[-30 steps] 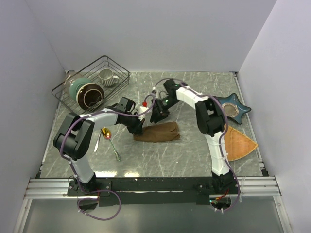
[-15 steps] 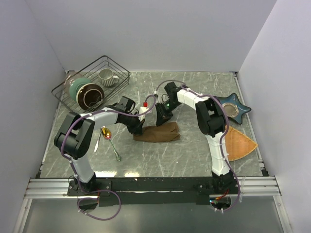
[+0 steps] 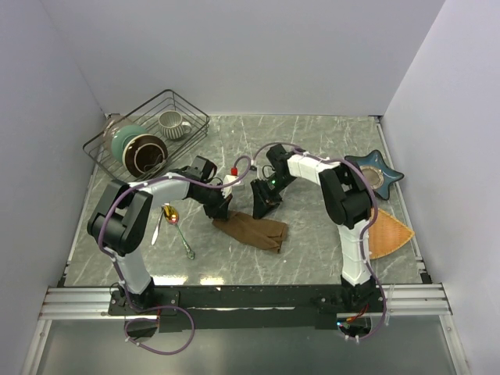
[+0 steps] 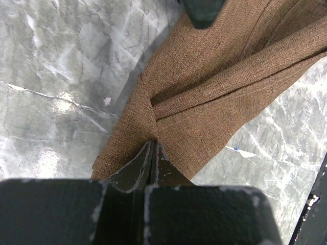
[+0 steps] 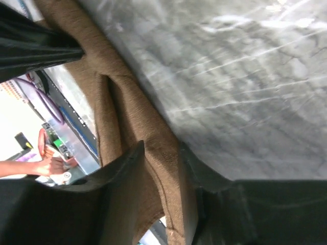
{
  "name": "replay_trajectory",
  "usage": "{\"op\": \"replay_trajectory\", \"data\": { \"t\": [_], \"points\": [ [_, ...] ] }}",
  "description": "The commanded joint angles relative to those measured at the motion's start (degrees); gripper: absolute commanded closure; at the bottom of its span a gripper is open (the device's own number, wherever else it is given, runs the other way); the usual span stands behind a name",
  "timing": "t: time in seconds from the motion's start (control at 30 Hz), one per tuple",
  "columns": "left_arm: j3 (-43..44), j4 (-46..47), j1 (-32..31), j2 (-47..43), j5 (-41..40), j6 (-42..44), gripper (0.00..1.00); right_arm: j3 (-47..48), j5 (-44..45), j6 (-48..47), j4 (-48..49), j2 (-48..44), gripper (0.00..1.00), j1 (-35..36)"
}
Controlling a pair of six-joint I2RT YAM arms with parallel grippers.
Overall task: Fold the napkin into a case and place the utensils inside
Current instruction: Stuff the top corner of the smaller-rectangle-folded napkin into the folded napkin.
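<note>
Napkin (image 3: 254,229), a single cloth, is clamped by left gripper (image 4: 153,146), with right gripper (image 3: 262,208) open around a fold; two utensils (image 3: 180,233) lie nearby.

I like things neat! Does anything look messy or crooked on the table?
Yes. The napkin lies crooked and bunched, its creases twisting toward the left end effector, which pinches one corner. The right end effector has another fold between its fingers. The spoon and fork lie beside it, not inside.

Grey marble tabletop (image 3: 312,258) lies open before the dark-brown folded cloth napkin (image 3: 254,229); a black wire basket (image 3: 188,105) blocks the far-left corner.
</note>
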Motion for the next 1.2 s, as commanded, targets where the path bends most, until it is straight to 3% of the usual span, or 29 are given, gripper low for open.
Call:
{"op": "replay_trajectory", "data": {
  "t": [0.0, 0.17, 0.33, 0.6, 0.77, 1.0, 1.1, 1.17],
  "points": [
    [0.52, -4.05, 0.11, 2.26, -0.64, 2.28, 0.99, 1.23, -4.19, 1.82, 1.48, -8.33, 0.55, -0.33],
    [0.43, -3.44, 0.2, 2.53, -0.56, 2.01, 0.99, -0.8, -8.07, 6.13, 3.51, -10.99, 0.43, 3.69],
    [0.35, -3.53, 0.2, 2.53, -0.38, 2.28, 0.99, -2.9, -5.1, 7.37, 4.3, -10.55, 0.37, 6.61],
    [-0.27, -3.0, 0.2, 2.09, -0.2, 2.1, 0.99, -4.49, -0.6, 7.19, 4.57, -8.7, 0.38, 7.4],
    [-0.27, -3.09, 0.2, 2.18, -0.12, 2.19, 0.99, -8.0, -3.49, 10.44, 8.25, -9.93, 0.46, 7.67],
    [-0.62, -3.09, 0.2, 2.0, 0.06, 2.45, 0.99, -10.64, -4.03, 11.85, 11.6, -10.28, 0.47, 8.28],
    [-0.53, -3.18, 0.11, 2.0, 0.15, 2.72, 0.99, -10.82, -3.41, 11.76, 11.77, -10.37, 0.58, 8.28],
    [-0.71, -3.09, 0.11, 2.0, 0.23, 2.89, 0.99, -10.47, -2.01, 11.94, 11.77, -10.89, 0.73, 8.37]
  ]
}}
